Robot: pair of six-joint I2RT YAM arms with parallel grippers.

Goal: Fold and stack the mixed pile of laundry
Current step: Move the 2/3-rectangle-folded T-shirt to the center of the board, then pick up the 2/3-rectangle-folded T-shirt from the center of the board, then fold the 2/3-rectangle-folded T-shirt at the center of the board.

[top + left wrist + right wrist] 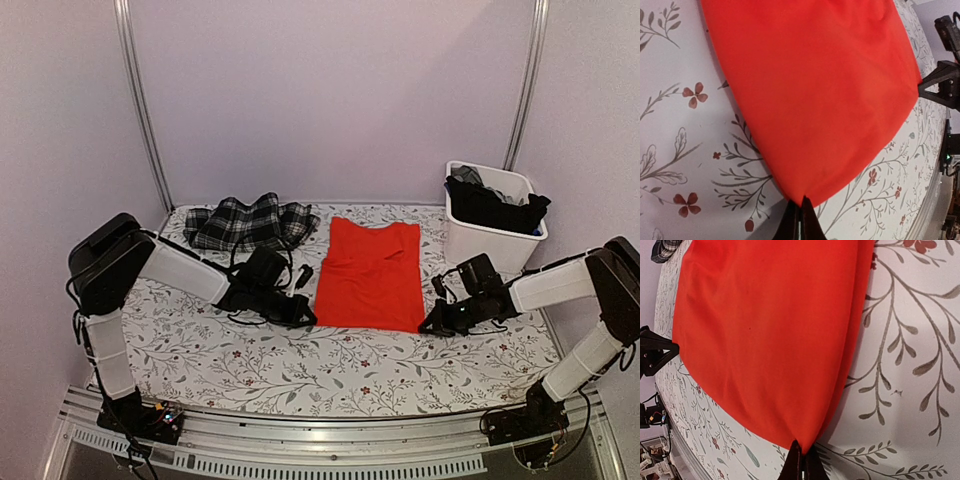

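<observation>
Now the orange-red garment (368, 272) lies spread flat in the middle of the floral tablecloth (300, 370), its near edge towards the arms, and both near corners are pinched. The left gripper (799, 214) is closed tight on the near-left corner and the right gripper (801, 459) on the near-right one, the jaws of each pressed together with only a thin tip of cloth between them. The step in hand looks to be folding the near half over the far half. To do it well, I judge both corners should rise together, only just clear of the table, then travel away from the arms at an even pace so the hem runs straight and taut, and come down on the far corners before either grip lets go. So small a bite could slip if pulled sideways. The plaid garment (248, 222) lies at the far left, and the dark garments (495, 205) sit in the white bin (480, 250) at the far right
</observation>
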